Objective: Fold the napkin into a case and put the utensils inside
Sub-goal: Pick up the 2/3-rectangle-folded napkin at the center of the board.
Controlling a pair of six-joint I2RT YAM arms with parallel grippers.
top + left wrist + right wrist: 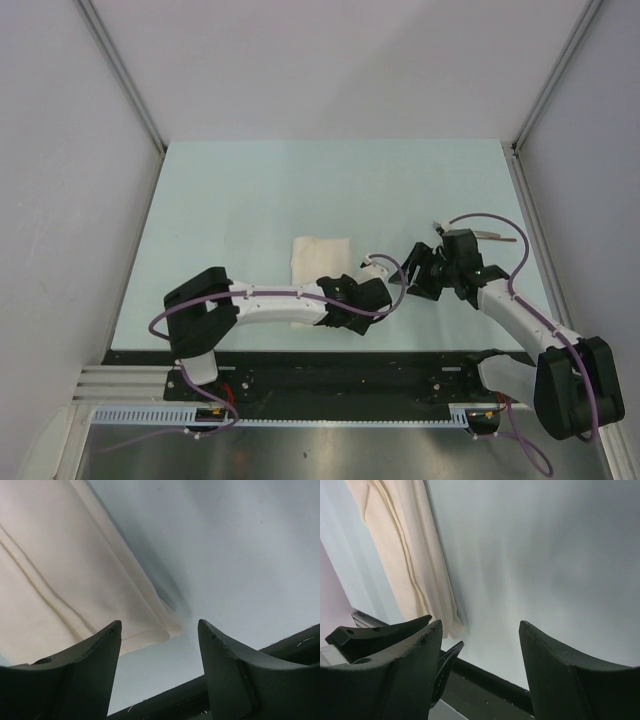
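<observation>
The soft, thin cream-white folded napkin [320, 258] lies mid pale-green worktop [250, 190], a corner just before the left jaws, which gape empty like the right jaws; limp and light, it probably wants pinching at a layered corner.

The left arm [275, 300] lies across the napkin [320, 252] in the top view, hiding its middle (the far part and a strip of the near edge show). The left wrist view cuts the napkin [55, 565] at the top and left edges; the right wrist view cuts it [402, 540] at the top.
</observation>
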